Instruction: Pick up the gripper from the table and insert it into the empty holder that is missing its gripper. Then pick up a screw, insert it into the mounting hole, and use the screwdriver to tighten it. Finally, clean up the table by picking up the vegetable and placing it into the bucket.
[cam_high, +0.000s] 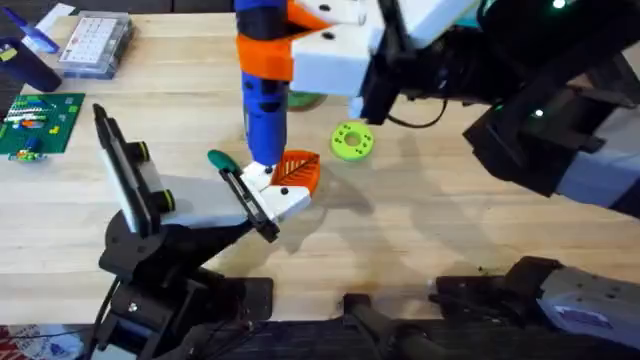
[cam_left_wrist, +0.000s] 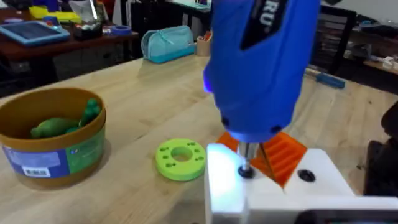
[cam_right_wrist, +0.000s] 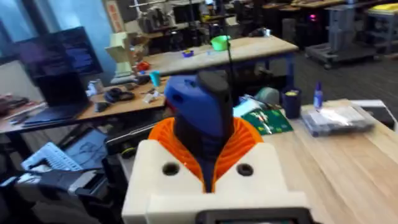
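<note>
The blue screwdriver (cam_high: 262, 100) stands upright over the white holder (cam_high: 272, 197), and my right gripper (cam_high: 305, 45) is shut on its body. White fingers (cam_right_wrist: 155, 177) with orange pads clamp the blue screwdriver (cam_right_wrist: 202, 115). Its metal bit (cam_left_wrist: 245, 157) rests on a screw (cam_left_wrist: 247, 172) in the holder (cam_left_wrist: 280, 193). The orange gripper (cam_high: 299, 172) sits in the holder, beside the bit. The holder is part of my left gripper (cam_high: 235, 200). The bucket (cam_left_wrist: 56, 140) stands behind, with the green vegetable (cam_left_wrist: 62, 124) inside it.
A lime-green disc (cam_high: 351, 140) lies right of the holder, also near the bucket (cam_left_wrist: 180, 158). A green-tipped piece (cam_high: 217, 159) sticks out by the holder's left. A green circuit board (cam_high: 40, 122) and a clear parts box (cam_high: 95, 45) sit at the far left.
</note>
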